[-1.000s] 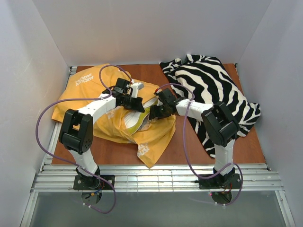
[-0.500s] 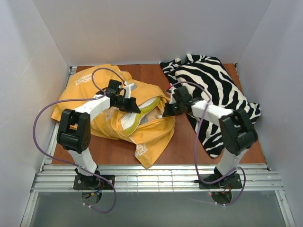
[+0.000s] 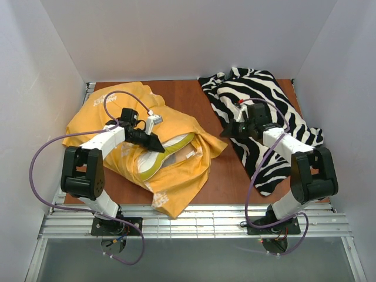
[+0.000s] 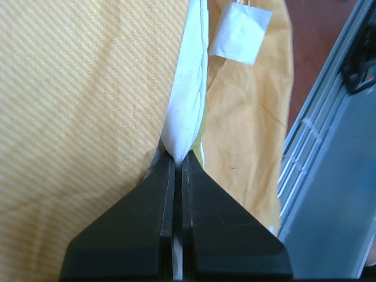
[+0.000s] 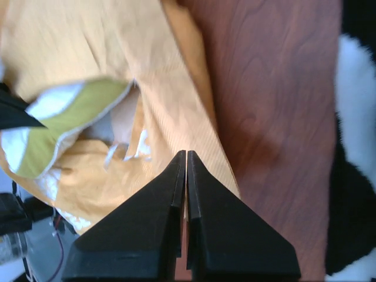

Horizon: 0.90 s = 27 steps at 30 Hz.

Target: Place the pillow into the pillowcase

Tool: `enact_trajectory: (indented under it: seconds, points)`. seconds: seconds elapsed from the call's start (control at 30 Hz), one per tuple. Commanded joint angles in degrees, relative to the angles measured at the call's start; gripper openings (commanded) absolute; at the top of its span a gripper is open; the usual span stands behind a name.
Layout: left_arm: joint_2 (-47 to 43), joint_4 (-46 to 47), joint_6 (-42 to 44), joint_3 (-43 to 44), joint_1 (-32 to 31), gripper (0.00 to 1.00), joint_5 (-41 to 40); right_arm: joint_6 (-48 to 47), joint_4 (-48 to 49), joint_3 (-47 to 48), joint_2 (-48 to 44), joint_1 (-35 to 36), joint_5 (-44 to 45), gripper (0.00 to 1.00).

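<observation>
The left arm bends at the elbow, and the left gripper (image 3: 156, 144) points toward 4 o'clock, its jaws pinching the white edge of the pillow (image 3: 171, 149). The pillow sits partly inside the pillowcase (image 3: 111, 108) at the surface's (image 3: 188, 97) 9 o'clock side. The right arm stretches toward 10 o'clock over the zebra cloth (image 3: 264, 97). The right gripper (image 3: 225, 133) has its jaws pressed together, empty.
</observation>
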Motion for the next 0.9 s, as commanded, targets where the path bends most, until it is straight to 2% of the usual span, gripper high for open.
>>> enact_trajectory:
  seconds: [0.0, 0.1, 0.17, 0.23, 0.27, 0.33, 0.37, 0.43, 0.6, 0.67, 0.7, 0.87]
  points:
    - [-2.5, -5.9, 15.2, -2.6, 1.0, 0.0, -3.2, 3.0, 4.6, 2.2, -1.4, -2.1, -0.2, 0.01]
    - [-1.9, -5.6, 15.8, -4.2, 1.2, 0.0, -6.7, 3.7, 6.3, 4.5, -0.8, -2.6, -2.6, 0.01]
    - [-0.6, -6.5, 14.5, -2.4, 1.4, 0.0, -5.3, 4.1, 7.7, 5.1, -0.6, -1.7, -7.8, 0.01]
    - [1.0, -6.7, 10.6, 0.3, 1.3, 0.0, -1.6, 2.4, 5.0, 7.2, 0.9, 1.2, -9.1, 0.01]
    - [2.1, -7.0, 9.3, 1.7, 1.3, 0.0, -0.1, 0.0, 2.1, 8.3, 1.0, 2.4, -8.6, 0.09]
    - [3.3, -7.7, 6.8, 3.7, 1.3, 0.0, 3.2, -2.3, 0.8, 8.4, 0.7, 7.0, -4.7, 0.23]
    - [3.8, -7.8, 6.3, 4.8, 1.3, 0.0, 4.1, -3.3, 0.7, 8.4, 0.9, 8.6, 0.5, 0.38]
    - [4.0, -7.9, 4.9, 5.3, 1.3, 0.0, 6.3, -4.1, 0.0, 9.4, 2.3, 12.6, 5.3, 0.47]
    - [4.0, -8.9, 4.3, 6.0, 1.3, 0.0, 7.0, -5.7, -5.7, 15.2, 11.0, 19.3, 14.6, 0.51]
    - [3.8, -8.9, 3.8, 6.2, 1.3, 0.0, 7.3, -5.2, -7.1, 16.7, 14.7, 20.0, 17.5, 0.62]
    - [3.6, -8.9, 3.4, 6.2, 1.3, 0.0, 7.6, -5.0, -7.6, 17.1, 16.0, 20.6, 18.5, 0.63]
    - [2.7, -7.4, 1.2, 6.0, 1.3, 0.0, 8.6, -5.2, -9.2, 19.6, 20.5, 23.1, 24.6, 0.62]
